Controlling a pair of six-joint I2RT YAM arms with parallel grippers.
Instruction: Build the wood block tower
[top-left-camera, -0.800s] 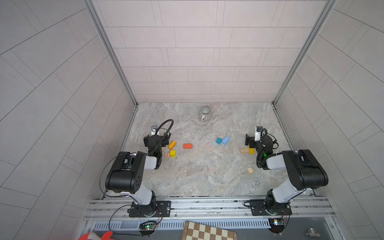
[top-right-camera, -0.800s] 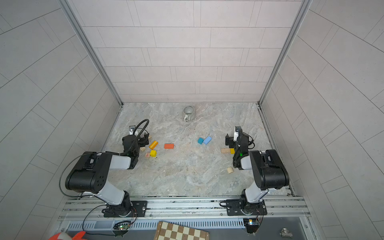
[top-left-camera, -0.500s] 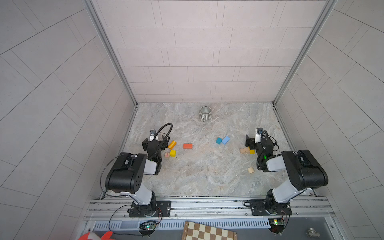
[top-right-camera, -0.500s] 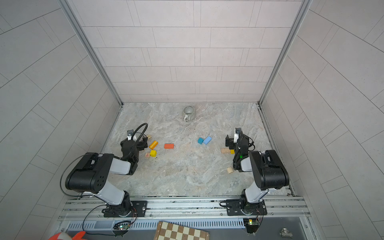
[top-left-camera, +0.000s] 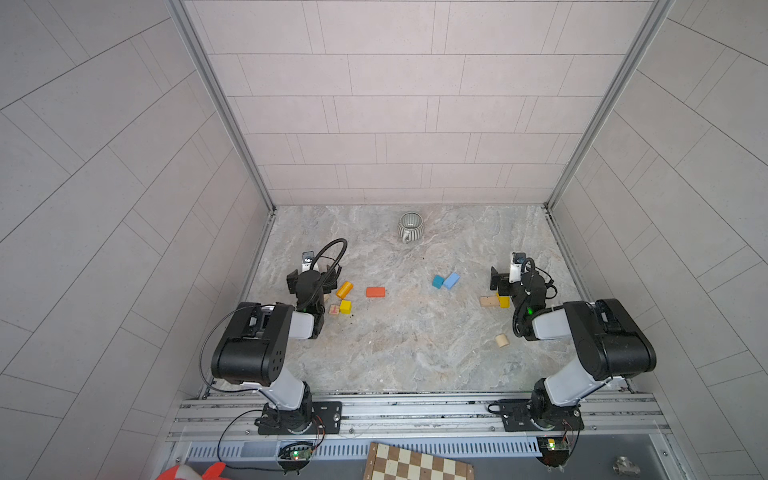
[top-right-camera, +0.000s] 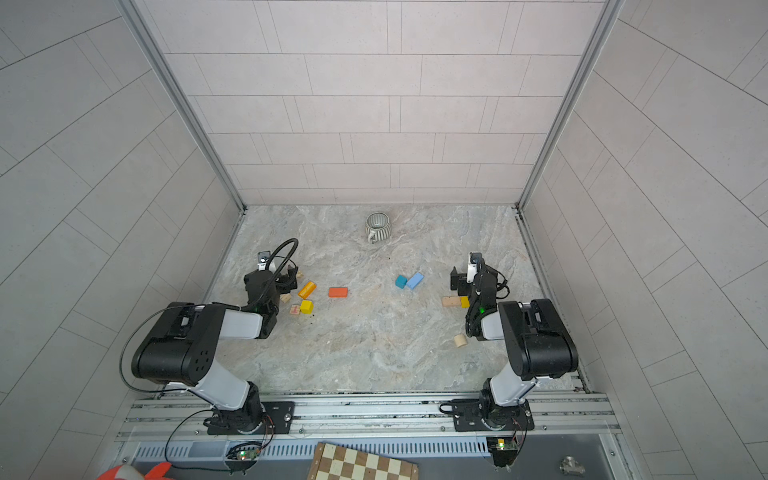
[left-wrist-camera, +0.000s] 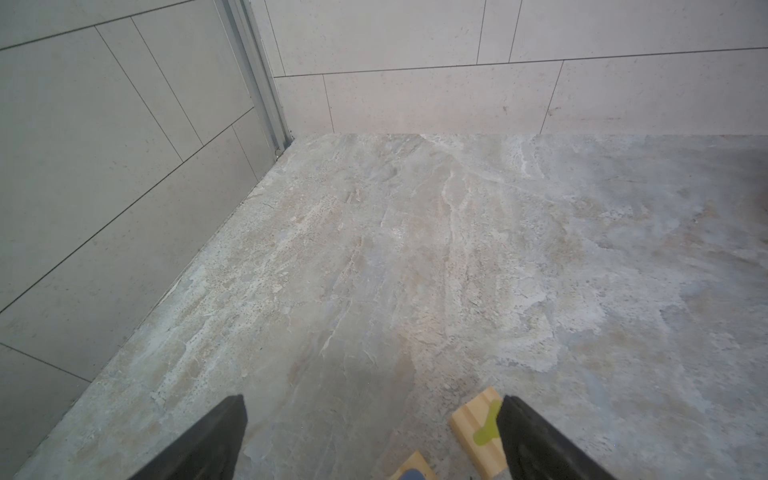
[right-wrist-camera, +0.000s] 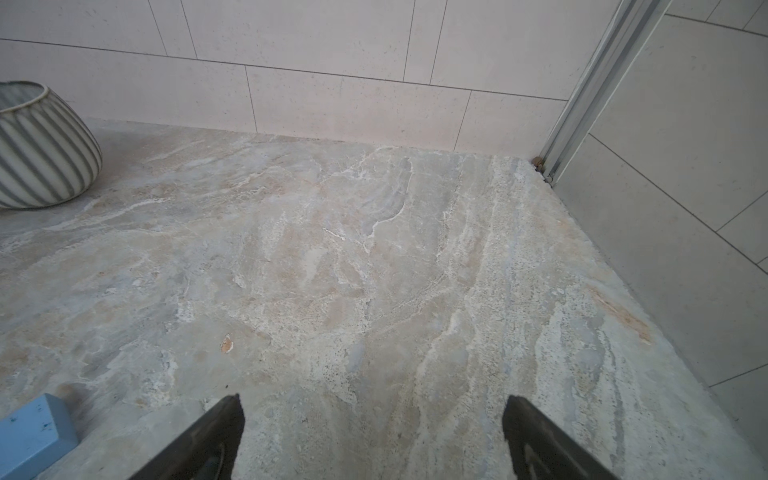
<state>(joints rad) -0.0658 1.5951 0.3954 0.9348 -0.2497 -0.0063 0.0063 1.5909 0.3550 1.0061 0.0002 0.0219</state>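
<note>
While both pairs of jaws stood spread wide and empty, no tower had been started. The left gripper (left-wrist-camera: 372, 401) hung low over the marble tabletop (left-wrist-camera: 415, 249), a lettered wood block (left-wrist-camera: 478, 432) lying just beside one finger (left-wrist-camera: 536, 444) at the lower right of its wrist frame. The right gripper (right-wrist-camera: 372, 401) straddled bare marble, a light blue brick (right-wrist-camera: 33, 436) at lower left, the ribbed mug (right-wrist-camera: 41, 145) at upper left. In a top view the others lay unstacked across the middle band: yellow cube (top-left-camera: 345, 306), orange-red brick (top-left-camera: 375, 292), teal cube (top-left-camera: 437, 281), plain brick (top-left-camera: 488, 301). To begin well, I judged, a flat brick should go first, gripped squarely across its narrow width and set mid-frame as the base.
</note>
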